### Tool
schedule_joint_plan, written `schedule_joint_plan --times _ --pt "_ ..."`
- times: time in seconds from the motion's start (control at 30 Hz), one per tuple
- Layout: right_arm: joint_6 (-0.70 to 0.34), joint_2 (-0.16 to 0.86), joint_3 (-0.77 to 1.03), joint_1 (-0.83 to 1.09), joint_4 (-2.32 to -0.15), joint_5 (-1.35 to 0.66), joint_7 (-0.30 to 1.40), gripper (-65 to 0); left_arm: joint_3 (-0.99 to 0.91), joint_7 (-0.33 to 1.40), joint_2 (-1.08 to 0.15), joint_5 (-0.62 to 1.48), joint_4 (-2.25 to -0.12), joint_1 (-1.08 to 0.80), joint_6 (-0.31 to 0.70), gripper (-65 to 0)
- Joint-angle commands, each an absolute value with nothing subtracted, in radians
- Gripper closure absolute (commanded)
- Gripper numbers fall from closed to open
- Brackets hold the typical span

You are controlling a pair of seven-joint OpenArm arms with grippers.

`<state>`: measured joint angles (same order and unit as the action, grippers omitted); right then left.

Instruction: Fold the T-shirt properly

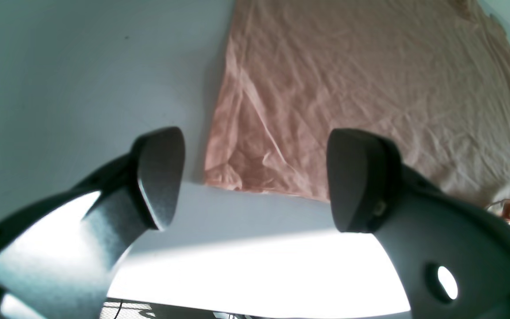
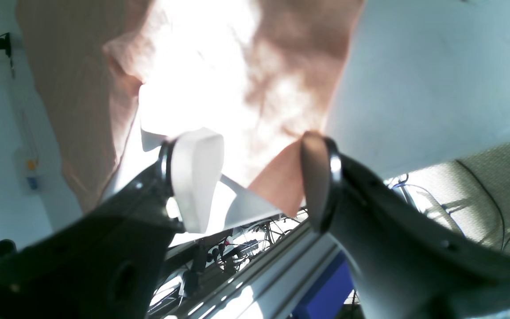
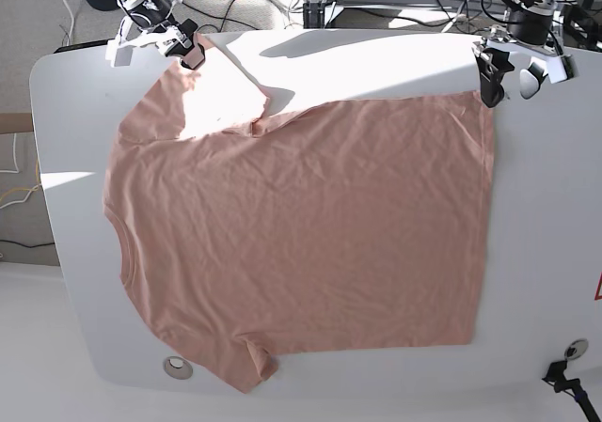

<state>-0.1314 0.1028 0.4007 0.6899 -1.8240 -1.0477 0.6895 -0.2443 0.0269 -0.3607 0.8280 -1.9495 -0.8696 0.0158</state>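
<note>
The salmon-pink T-shirt (image 3: pixel 301 234) lies spread flat on the white table (image 3: pixel 546 253), neckline to the left and hem to the right. My right gripper (image 3: pixel 188 52) hovers at the far-left sleeve tip. In the right wrist view it (image 2: pixel 259 181) is open, with the sleeve's corner (image 2: pixel 277 181) lying between its fingers. My left gripper (image 3: pixel 492 82) hangs at the far-right hem corner. In the left wrist view it (image 1: pixel 255 181) is open and empty, above the shirt's corner (image 1: pixel 224 175), which shows between its fingers.
Cables and stands crowd the floor beyond the table's far edge (image 3: pixel 376 8). Round fittings sit in the table near the front left (image 3: pixel 176 367) and front right (image 3: pixel 576 349). An aluminium rail (image 2: pixel 255 283) runs below the table edge.
</note>
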Motion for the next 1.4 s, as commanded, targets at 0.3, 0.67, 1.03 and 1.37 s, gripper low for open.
schedule_joint_plan --times 0.3,0.67,1.03,1.37 --pt "-0.140 0.114 0.467 0.702 -1.847 -1.052 0.687 -30.8 -0.249 0.001 -0.371 0.828 -1.963 -0.877 0.025 -47.5" --pt "-0.145 0.108 0.479 0.705 -1.839 -1.047 0.687 -30.8 -0.248 0.002 -0.394 0.828 -1.963 -0.875 0.025 -47.5" --pt "-0.145 0.107 0.415 0.727 -1.810 -1.052 0.687 -30.8 -0.249 0.002 -0.397 0.828 -1.963 -0.875 0.025 -47.5" --pt "-0.145 0.107 0.394 0.705 -1.810 -1.050 0.685 -24.5 -0.252 0.002 -0.397 0.828 -1.962 -0.877 0.025 -47.5"
